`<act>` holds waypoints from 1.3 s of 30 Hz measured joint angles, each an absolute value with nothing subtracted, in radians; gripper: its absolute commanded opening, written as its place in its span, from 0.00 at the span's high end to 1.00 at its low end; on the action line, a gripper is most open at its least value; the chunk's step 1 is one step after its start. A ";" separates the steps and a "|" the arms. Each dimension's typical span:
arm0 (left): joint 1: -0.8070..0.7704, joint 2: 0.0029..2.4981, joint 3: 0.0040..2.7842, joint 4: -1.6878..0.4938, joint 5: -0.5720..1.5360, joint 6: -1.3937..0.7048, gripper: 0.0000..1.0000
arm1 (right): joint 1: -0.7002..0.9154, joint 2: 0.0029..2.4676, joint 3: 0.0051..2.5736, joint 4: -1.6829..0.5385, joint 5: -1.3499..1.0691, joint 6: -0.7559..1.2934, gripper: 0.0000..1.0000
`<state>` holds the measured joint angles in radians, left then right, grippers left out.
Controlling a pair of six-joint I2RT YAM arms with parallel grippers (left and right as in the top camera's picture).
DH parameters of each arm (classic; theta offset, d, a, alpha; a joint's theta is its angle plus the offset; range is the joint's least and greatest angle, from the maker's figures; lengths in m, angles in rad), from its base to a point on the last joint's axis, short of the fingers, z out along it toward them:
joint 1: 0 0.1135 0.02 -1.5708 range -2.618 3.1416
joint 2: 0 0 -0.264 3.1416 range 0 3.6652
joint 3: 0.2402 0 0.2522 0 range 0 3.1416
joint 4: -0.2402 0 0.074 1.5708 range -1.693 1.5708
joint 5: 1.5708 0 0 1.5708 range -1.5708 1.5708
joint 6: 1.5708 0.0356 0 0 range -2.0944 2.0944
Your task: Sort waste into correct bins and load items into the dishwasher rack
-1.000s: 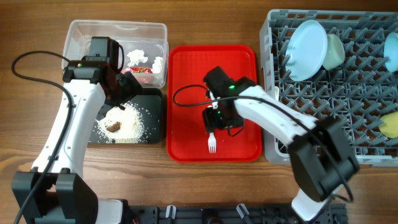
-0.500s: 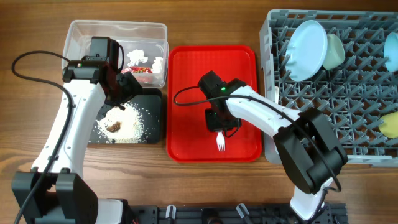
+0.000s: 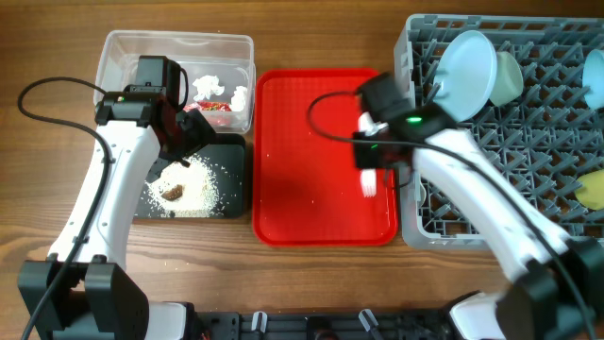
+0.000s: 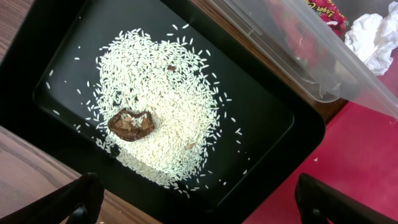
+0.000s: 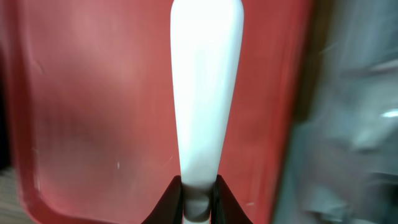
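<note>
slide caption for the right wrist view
Right tool shut on a white plastic utensil above the flat red plastic tray.

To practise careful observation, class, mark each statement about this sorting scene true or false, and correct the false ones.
1. The right gripper is shut on the white fork. True.
2. The rice-like crumbs lie in the clear tub. False: they lie in the black tray.
3. The pale blue plate stands in the dishwasher rack. True.
4. The crumpled tissue lies on the red tray. False: it is in the clear tub.
5. The left gripper grips the tissue. False: it is open and holds nothing.
</note>
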<state>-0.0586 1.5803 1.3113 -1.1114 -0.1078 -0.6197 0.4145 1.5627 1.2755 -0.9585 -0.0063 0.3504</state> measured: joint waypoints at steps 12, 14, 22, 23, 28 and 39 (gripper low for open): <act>-0.059 1.580 1.311 -1.111 -0.108 -0.620 0.00 | 0.126 1.475 1.253 -1.040 0.051 0.202 0.95; -0.059 1.580 1.311 -1.111 -0.108 -0.620 0.00 | 0.112 1.484 1.234 -1.038 0.054 0.191 0.84; -0.059 1.580 1.311 -1.111 -0.107 -0.620 0.00 | 0.107 1.539 1.173 -0.994 0.053 0.150 0.60; -0.059 1.580 1.311 -1.111 -0.107 -0.620 0.00 | 0.107 1.539 1.173 -0.990 0.052 0.149 0.58; -0.059 1.580 1.311 -1.112 -0.107 -0.620 0.00 | 0.107 1.533 1.173 -0.986 0.052 0.144 0.42; -0.129 1.580 1.311 -1.047 -0.030 -0.456 0.00 | 0.091 1.427 1.203 -0.881 -0.180 0.062 0.00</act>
